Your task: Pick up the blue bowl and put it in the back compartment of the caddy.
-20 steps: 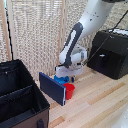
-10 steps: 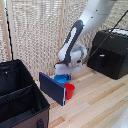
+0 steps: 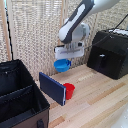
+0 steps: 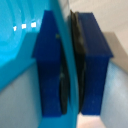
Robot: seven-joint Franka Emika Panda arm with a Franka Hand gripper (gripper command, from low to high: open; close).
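Observation:
The blue bowl (image 3: 62, 65) hangs in the air above the wooden table top, held by its rim under my gripper (image 3: 63, 59), which is shut on it. In the wrist view the bowl's bright blue wall (image 4: 20, 45) fills one side, and its rim is pinched between my two dark-blue fingers (image 4: 95, 60). The black fabric caddy (image 3: 20, 97) stands at the exterior view's left, with a dividing wall between its two compartments; the bowl is right of it and higher than its rim.
A small red cup (image 3: 69, 90) sits on the table top beneath the bowl, beside a flat dark-blue panel (image 3: 52, 88) leaning upright. A black hard box with a handle (image 3: 107, 52) stands at the exterior view's right. A beige woven screen stands behind.
My gripper has risen with the blue bowl, lifting it from table level beside the red cup to well above it.

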